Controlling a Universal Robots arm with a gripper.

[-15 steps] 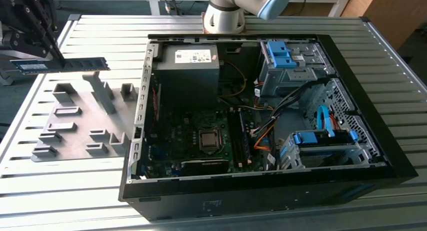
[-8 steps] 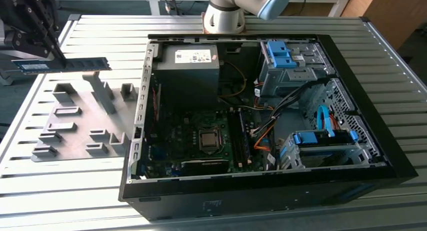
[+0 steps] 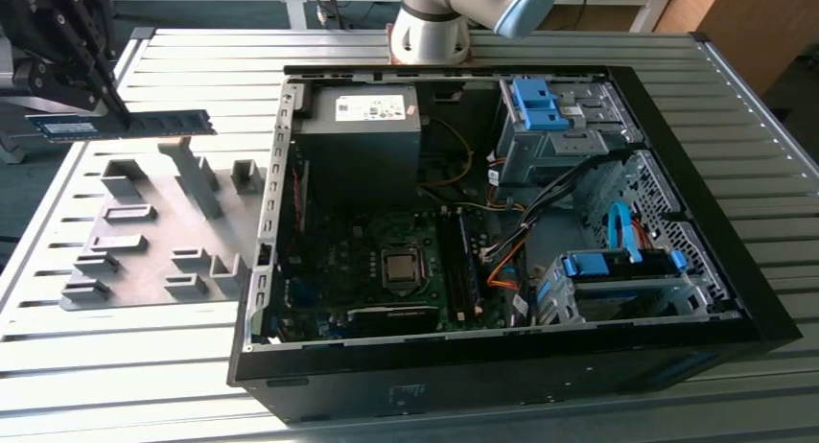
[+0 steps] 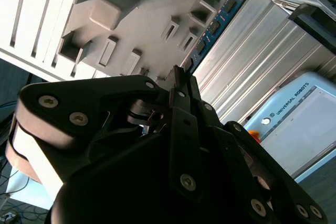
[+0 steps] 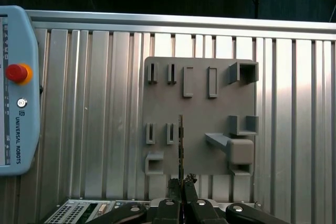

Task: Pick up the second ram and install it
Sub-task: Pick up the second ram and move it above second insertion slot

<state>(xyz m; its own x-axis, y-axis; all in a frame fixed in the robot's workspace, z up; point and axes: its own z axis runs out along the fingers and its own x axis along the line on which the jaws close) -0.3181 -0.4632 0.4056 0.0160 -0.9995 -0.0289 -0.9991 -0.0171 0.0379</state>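
The second ram [image 3: 128, 125] is a thin blue-green stick with black chips, held level in the air above the grey holder tray [image 3: 153, 232] at the exterior view's left. My gripper [image 3: 96, 112] is shut on it near its middle. In the first wrist view the second ram [image 5: 180, 142] appears edge-on, rising from my gripper [image 5: 181, 182] over the holder tray [image 5: 199, 108]. In the second wrist view its chip side [image 4: 212, 30] runs past my black fingers [image 4: 181, 85]. The open computer case [image 3: 716, 299] lies to the exterior view's right, with the motherboard [image 3: 371, 270] exposed.
A grey power supply [image 3: 364, 117] and blue drive-bay clips [image 3: 538, 103] sit inside the case, with loose cables [image 3: 512, 242] near the board. A teach pendant [image 5: 16, 87] lies on the slatted metal table [image 3: 128, 366]. The arm's base [image 3: 429, 31] stands behind the case.
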